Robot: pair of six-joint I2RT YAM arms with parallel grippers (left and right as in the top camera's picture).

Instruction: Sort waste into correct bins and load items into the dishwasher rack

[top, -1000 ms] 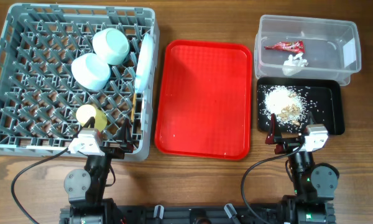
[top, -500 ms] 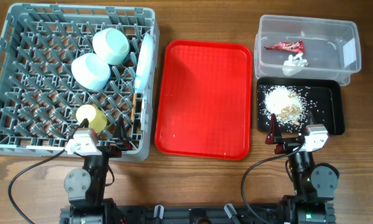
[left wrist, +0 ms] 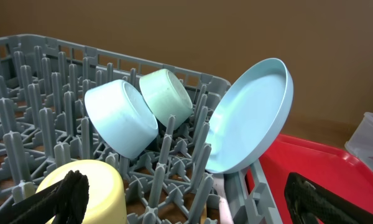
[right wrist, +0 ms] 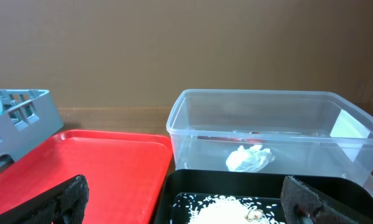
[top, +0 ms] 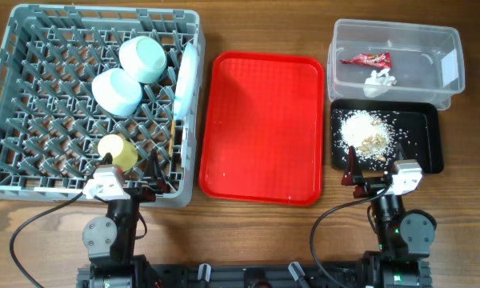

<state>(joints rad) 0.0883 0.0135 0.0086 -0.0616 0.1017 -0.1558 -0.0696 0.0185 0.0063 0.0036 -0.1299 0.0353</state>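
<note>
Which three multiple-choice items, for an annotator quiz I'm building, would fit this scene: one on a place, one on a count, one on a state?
1. Where does the red wrapper lie?
A) on the red tray
B) in the black tray
C) in the clear tub

2. How many bowls sit in the grey rack?
A) one
B) two
C) four

3. How do the left gripper and the right gripper stand?
A) both open, gripping nothing
B) left shut on the yellow cup
C) right shut on the tissue

Answers:
1 C, the overhead view shows the wrapper on the tub's floor.
2 B, a pale blue bowl and a pale green bowl lie among the pegs.
3 A, each wrist view shows its own fingers wide apart and closed on nothing.
</note>
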